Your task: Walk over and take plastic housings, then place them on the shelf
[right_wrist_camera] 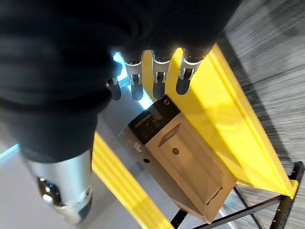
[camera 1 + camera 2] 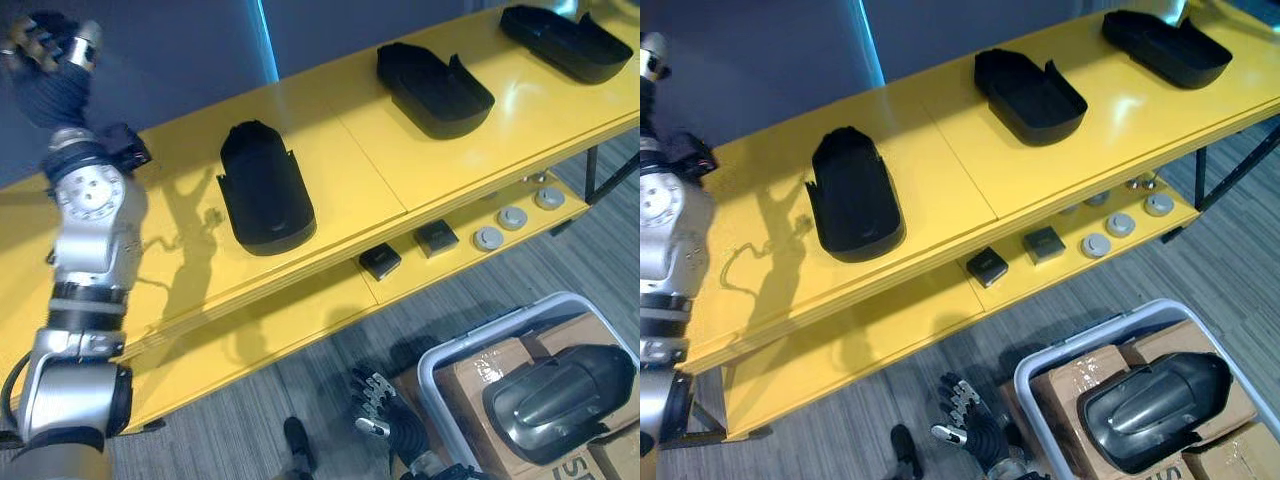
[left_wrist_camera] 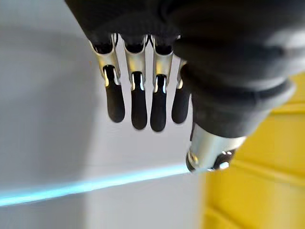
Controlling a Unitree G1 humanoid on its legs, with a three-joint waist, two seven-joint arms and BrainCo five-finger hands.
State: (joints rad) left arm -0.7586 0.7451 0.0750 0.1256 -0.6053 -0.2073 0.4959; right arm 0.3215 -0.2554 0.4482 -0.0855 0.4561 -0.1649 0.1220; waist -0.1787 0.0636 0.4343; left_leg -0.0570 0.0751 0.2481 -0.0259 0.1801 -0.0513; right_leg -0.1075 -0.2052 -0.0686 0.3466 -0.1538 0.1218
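Note:
Three black plastic housings lie on the yellow shelf's top board (image 2: pixel 360 150): one at the left (image 2: pixel 265 190), one in the middle (image 2: pixel 435 88) and one at the far right (image 2: pixel 565 42). Another dark housing (image 2: pixel 555 400) rests on cardboard boxes inside a white bin (image 2: pixel 440 365) on the floor at the lower right. My left hand (image 2: pixel 50 50) is raised above the shelf's left end, its fingers (image 3: pixel 138 102) straight and holding nothing. My right hand (image 2: pixel 385 410) hangs low over the floor just left of the bin, its fingers (image 1: pixel 159 81) relaxed and empty.
On the lower shelf board sit two small black boxes (image 2: pixel 380 262) (image 2: pixel 437 238) and several grey discs (image 2: pixel 512 217). A brown cardboard box (image 1: pixel 190 157) stands on the yellow shelf's lower board. Grey carpet floor (image 2: pixel 330 390) lies between the shelf and the bin.

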